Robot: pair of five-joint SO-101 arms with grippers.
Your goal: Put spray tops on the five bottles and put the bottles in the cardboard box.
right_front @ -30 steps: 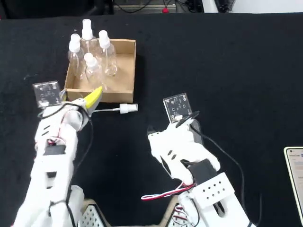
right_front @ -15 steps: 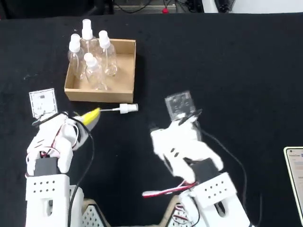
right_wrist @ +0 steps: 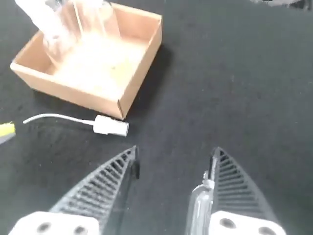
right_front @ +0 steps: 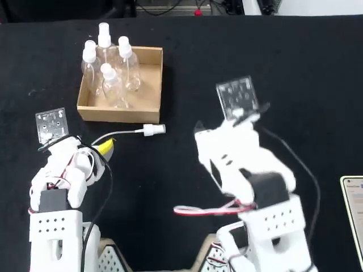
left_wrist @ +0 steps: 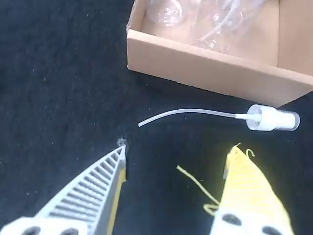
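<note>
The cardboard box (right_front: 148, 96) stands at the far left and holds several clear bottles (right_front: 116, 85), each with a white spray top. One loose spray top (right_front: 152, 130) lies on the black cloth just in front of the box, with its thin tube trailing left. My left gripper (right_front: 102, 150) stands open by the tube's end; its wrist view shows the spray top (left_wrist: 271, 118) and the box (left_wrist: 210, 66) ahead of the yellow finger (left_wrist: 247, 186). My right gripper (right_wrist: 175, 152) is open, right of the spray top (right_wrist: 111, 126). Something clear (right_wrist: 196, 210) lies against one finger; I cannot tell what.
A black cloth (right_front: 272, 62) covers the whole table. The corner of a flat device (right_front: 353, 209) shows at the right edge. Cables and equipment line the far edge. The right arm (right_front: 244, 170) rises at centre right.
My left arm has drawn back from the box's front wall toward the near side. The right arm has swung up and to the right, farther from the near edge.
</note>
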